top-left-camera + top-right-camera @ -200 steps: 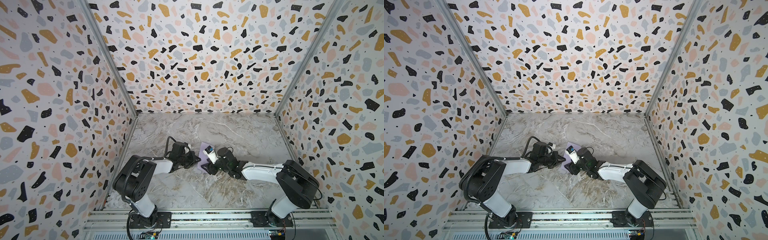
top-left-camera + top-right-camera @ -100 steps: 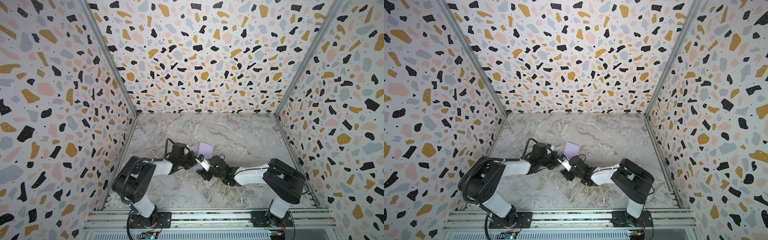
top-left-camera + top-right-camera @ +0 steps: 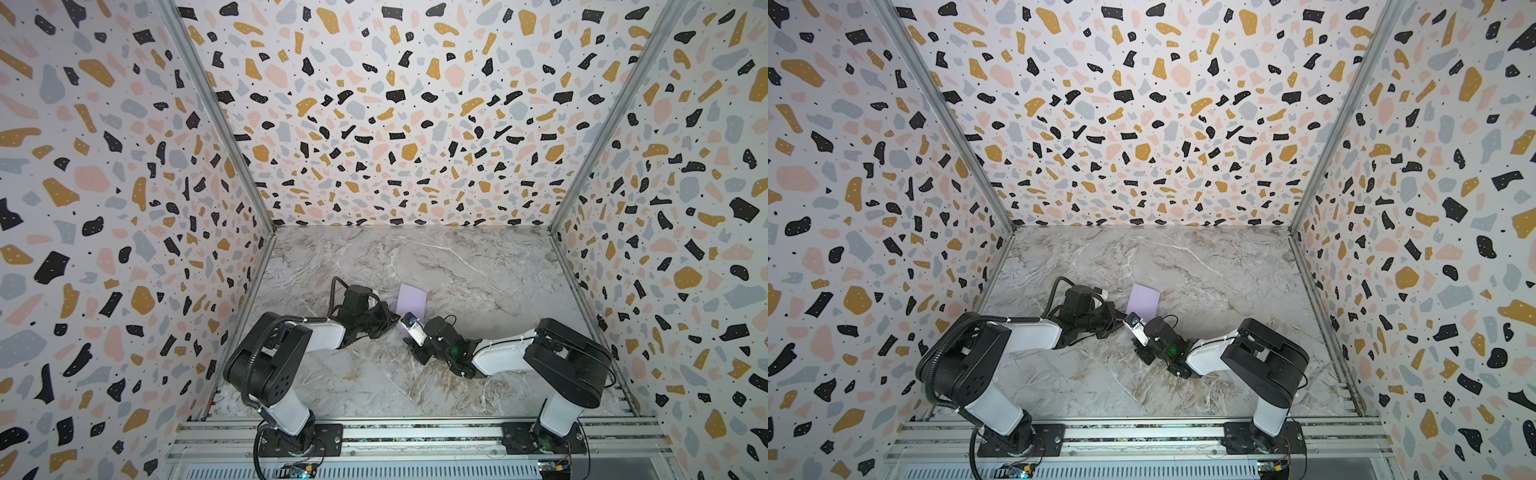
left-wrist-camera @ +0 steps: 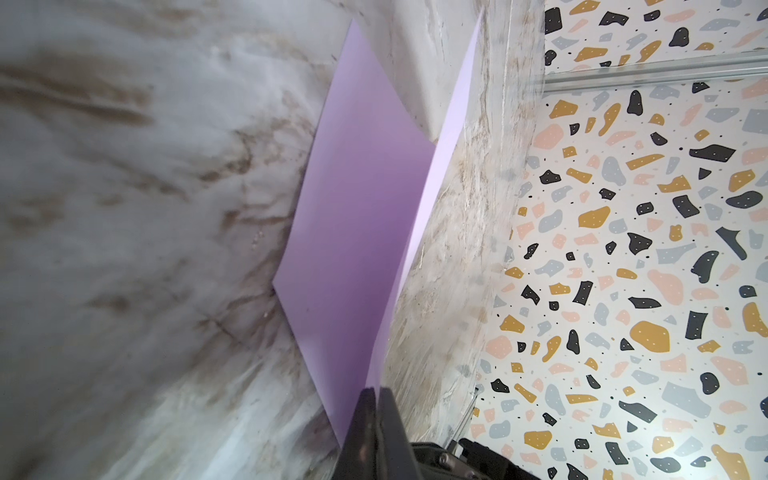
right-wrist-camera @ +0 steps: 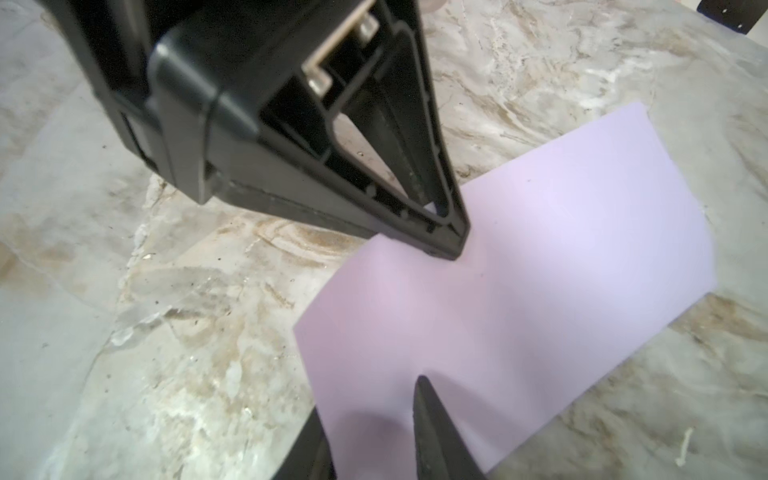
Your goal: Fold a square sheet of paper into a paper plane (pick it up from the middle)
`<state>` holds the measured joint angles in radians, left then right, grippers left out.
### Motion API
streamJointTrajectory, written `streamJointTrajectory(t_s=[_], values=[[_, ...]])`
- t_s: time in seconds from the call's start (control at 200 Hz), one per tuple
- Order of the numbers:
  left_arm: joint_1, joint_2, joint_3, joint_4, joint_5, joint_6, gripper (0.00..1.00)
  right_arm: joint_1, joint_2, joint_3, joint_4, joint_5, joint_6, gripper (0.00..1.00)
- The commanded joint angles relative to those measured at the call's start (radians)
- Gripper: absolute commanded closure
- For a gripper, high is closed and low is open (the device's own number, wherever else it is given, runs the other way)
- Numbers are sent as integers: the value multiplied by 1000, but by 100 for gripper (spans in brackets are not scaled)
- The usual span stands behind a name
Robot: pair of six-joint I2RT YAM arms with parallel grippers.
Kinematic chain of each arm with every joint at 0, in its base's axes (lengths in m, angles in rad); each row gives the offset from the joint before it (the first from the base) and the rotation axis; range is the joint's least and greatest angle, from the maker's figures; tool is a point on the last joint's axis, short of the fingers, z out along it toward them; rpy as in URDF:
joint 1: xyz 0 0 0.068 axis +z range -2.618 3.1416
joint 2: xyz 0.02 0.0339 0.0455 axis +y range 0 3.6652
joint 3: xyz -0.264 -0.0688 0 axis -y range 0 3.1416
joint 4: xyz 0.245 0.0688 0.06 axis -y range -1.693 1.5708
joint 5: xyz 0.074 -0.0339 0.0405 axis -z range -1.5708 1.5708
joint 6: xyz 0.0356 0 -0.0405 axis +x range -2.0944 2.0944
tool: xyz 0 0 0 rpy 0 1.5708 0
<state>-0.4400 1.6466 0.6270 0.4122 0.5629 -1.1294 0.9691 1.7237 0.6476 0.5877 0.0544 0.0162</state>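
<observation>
- Pinching one edge of the sheet of paper (image 5: 540, 270), the left gripper (image 5: 451, 245) has its jaws closed on it, and that edge stands raised off the marble table (image 3: 457, 266).
- Lying mid-table, the sheet of paper runs its long side from both grippers away toward the back wall.
- Straddling the near edge, the right gripper (image 5: 368, 399) has its fingers narrow but apart, nothing clamped; it looks the better placed for a second hold.
- No brand, label or writing can be read; the paper is plain lilac.
</observation>
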Motion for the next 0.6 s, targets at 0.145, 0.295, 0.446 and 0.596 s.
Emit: streamJointTrajectory(t_s=[0.145,0.295,0.446,0.596], values=[[-2,-25,11,-34,-20,35,88,3,-55,0,39,3,-15,86],[53,-49,24,-105,-29,97,70,2,-65,-9,17,-28,-30,90],[97,-93,73,-221,-39,200,58,0,-89,-56,4,-110,-53,91],[102,-125,124,-273,-56,283,55,-6,-105,-86,-2,-194,-46,92]])
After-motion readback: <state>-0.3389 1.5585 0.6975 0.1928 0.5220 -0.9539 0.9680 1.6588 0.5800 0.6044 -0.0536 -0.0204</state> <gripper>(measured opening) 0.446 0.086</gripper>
